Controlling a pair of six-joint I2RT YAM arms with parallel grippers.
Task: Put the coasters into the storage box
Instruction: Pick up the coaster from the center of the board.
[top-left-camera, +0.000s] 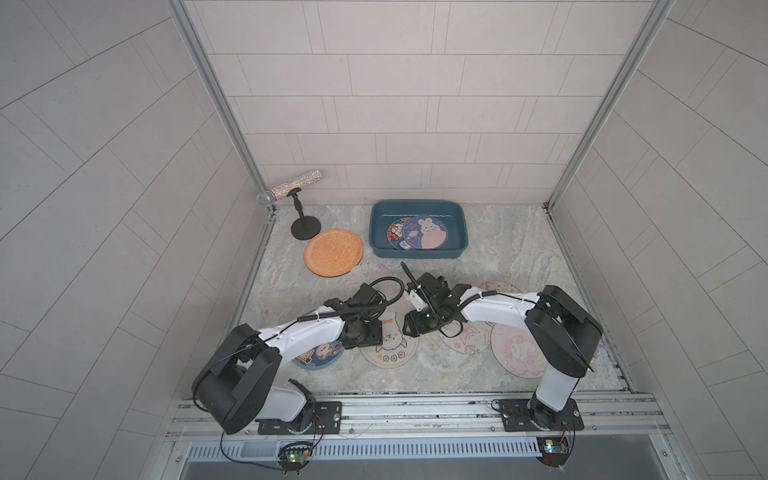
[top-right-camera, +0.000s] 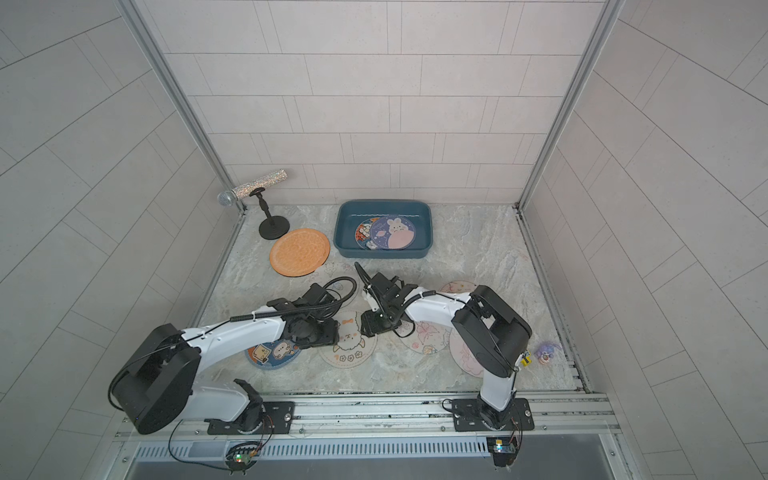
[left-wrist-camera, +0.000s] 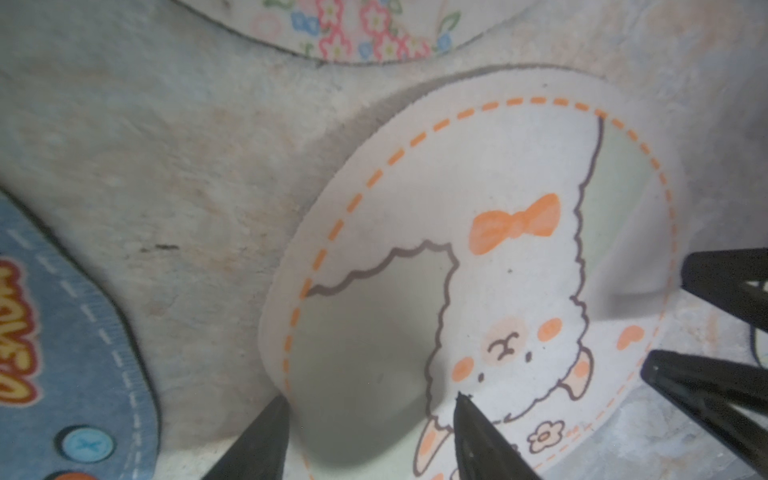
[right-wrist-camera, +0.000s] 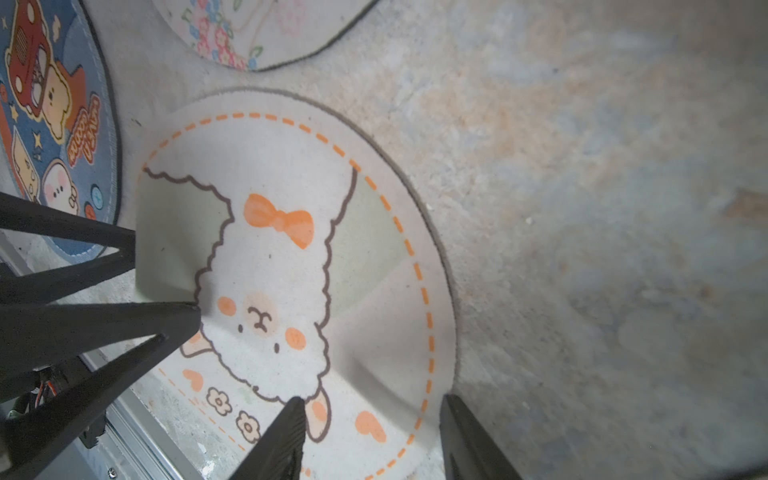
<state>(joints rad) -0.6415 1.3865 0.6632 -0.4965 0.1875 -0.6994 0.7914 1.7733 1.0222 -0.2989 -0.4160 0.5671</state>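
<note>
A white coaster with an alpaca print (top-left-camera: 390, 347) (left-wrist-camera: 498, 257) (right-wrist-camera: 282, 266) lies between both wrists. My left gripper (left-wrist-camera: 372, 399) has one finger at its rim and one on its face, and the mat humps up between them. My right gripper (right-wrist-camera: 372, 399) squeezes the opposite rim the same way, creasing it. Each wrist view shows the other gripper's fingers (right-wrist-camera: 183, 311) (left-wrist-camera: 665, 370) on the mat. The teal storage box (top-left-camera: 415, 204) (top-right-camera: 382, 203) stands at the back with two printed coasters (top-left-camera: 426, 232) inside. An orange coaster (top-left-camera: 332, 251) lies left of it.
Other coasters lie around: a blue one (top-left-camera: 318, 357) (left-wrist-camera: 62, 353), a floral one (left-wrist-camera: 365, 29) (right-wrist-camera: 257, 29), a pink unicorn one (top-left-camera: 517, 353) and a pale one (top-left-camera: 469, 338). A glittery microphone (top-left-camera: 291, 189) on a black stand (top-left-camera: 306, 228) is at the back left. A small purple toy (top-right-camera: 546, 352) lies right.
</note>
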